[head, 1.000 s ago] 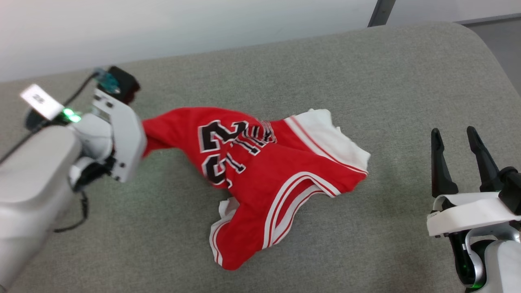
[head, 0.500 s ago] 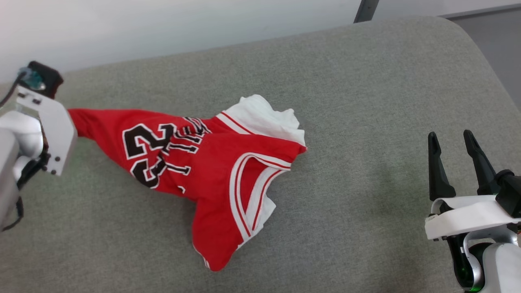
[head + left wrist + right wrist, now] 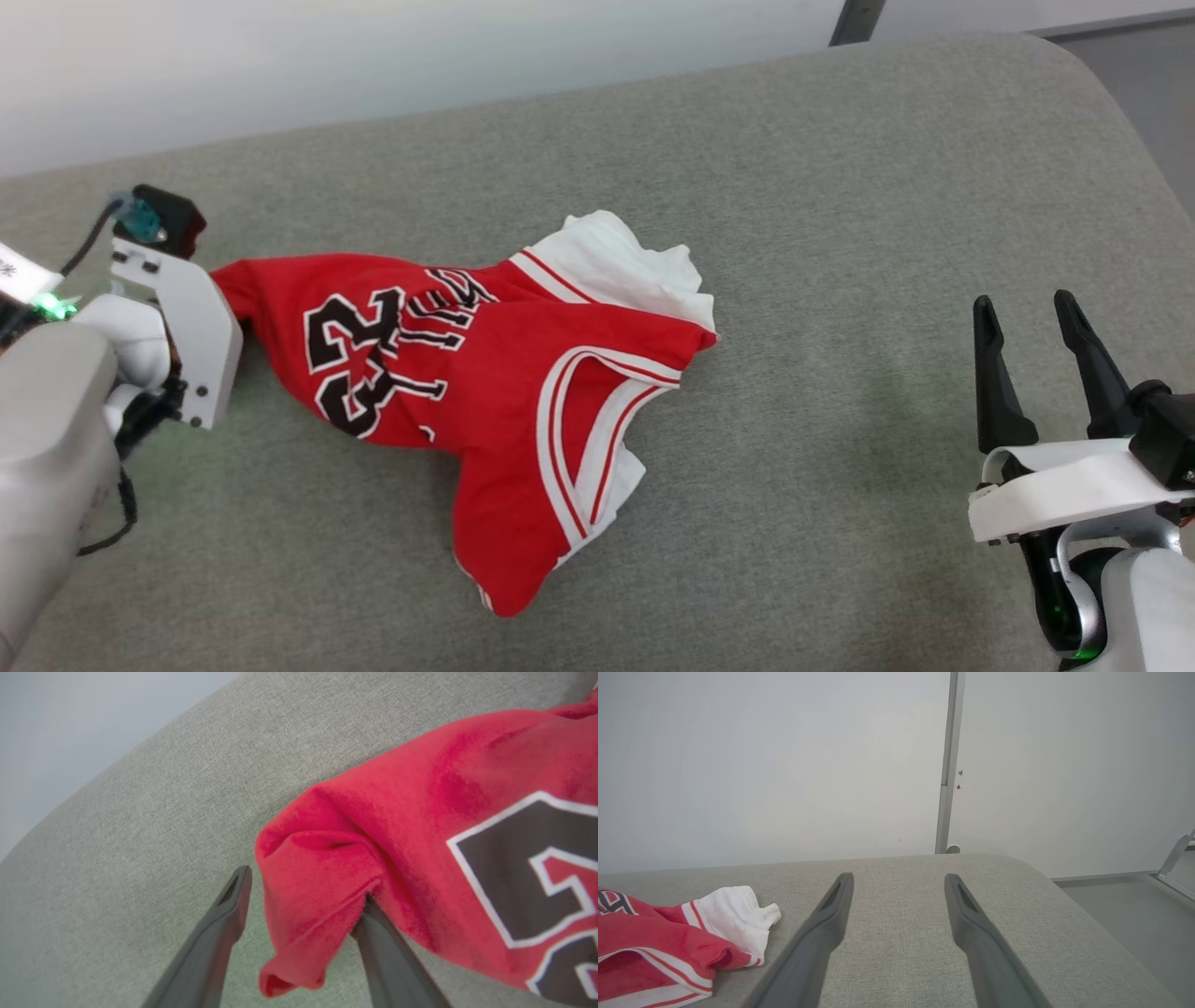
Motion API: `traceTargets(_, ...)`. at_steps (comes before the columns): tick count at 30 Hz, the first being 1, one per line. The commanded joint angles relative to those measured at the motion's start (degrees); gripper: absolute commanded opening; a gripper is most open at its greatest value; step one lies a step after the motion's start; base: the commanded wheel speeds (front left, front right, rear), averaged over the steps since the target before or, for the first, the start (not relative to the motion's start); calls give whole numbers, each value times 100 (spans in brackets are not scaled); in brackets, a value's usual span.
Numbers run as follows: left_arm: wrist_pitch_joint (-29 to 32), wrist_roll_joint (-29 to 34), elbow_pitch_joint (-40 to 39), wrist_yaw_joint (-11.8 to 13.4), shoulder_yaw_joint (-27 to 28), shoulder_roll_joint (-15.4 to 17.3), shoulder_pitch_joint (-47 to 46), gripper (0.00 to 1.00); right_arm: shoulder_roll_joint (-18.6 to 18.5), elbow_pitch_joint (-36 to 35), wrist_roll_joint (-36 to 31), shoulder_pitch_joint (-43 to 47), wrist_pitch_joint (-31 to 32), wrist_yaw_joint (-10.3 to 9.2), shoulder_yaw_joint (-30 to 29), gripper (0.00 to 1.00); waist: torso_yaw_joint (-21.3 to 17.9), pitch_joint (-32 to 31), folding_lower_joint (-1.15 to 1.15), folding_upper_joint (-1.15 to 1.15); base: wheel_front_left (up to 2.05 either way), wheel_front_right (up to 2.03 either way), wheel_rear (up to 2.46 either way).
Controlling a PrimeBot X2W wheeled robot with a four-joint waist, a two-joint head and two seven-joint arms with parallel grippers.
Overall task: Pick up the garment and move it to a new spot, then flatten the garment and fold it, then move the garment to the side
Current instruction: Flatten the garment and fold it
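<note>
The garment [image 3: 485, 373], a red jersey with white sleeves, striped trim and black lettering, lies crumpled on the grey cushioned surface [image 3: 840, 233]. Its left corner reaches my left wrist housing [image 3: 187, 327]. In the left wrist view my left gripper [image 3: 306, 885] is open. A loose red fold of the garment [image 3: 420, 826] lies between the fingers and touches the right finger [image 3: 387, 952]. My right gripper [image 3: 1021, 301] stands open well to the right of the garment, over bare surface. The right wrist view shows the right gripper [image 3: 899, 877] empty, with the garment [image 3: 668, 942] at the lower left.
The surface ends in a rounded far-right corner [image 3: 1102, 103], with grey floor [image 3: 1134, 905] beyond it. A pale wall runs along the far edge, with a metal post [image 3: 948, 765] on it. Bare grey cushion lies between the garment and my right gripper.
My left gripper dragged the garment leftward across the surface, then opened, and the red corner now lies loose between its fingers. The head camera has shifted. The right arm has held still.
</note>
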Motion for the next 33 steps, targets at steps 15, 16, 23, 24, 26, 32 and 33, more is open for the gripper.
traceTargets(15,591,-861,-1311,-8,-75,12,-59,100,-126,-40,-71,67,-49,-9,-207,100,548,-413,0,0,0,0,0)
traceTargets(16,631,-927,-1456,-8,-68,-3,0,100,-140,-37,-83,87,-40,-9,-230,100,586,-449,0,0,0,0,0)
traceTargets(23,1265,-1608,-2544,243,-40,-165,498,100,-169,-7,-134,146,6,-10,-317,100,801,-696,0,0,0,0,0)
traceTargets(24,1420,-1677,-2739,284,-81,-168,574,100,-171,-13,-143,146,21,-10,-318,100,820,-725,0,0,0,0,0)
traceTargets(26,1657,-1873,-3097,415,-108,-177,721,100,-188,-20,-163,174,37,-10,-313,100,856,-781,0,0,0,0,0)
traceTargets(32,1999,-2077,-4076,756,-240,-125,1066,100,-174,-65,-150,194,93,-9,-259,100,849,-808,0,0,0,0,0)
traceTargets(33,2020,-2073,-4172,807,-262,-98,1107,100,-170,-69,-150,187,105,-10,-233,100,828,-801,0,0,0,0,0)
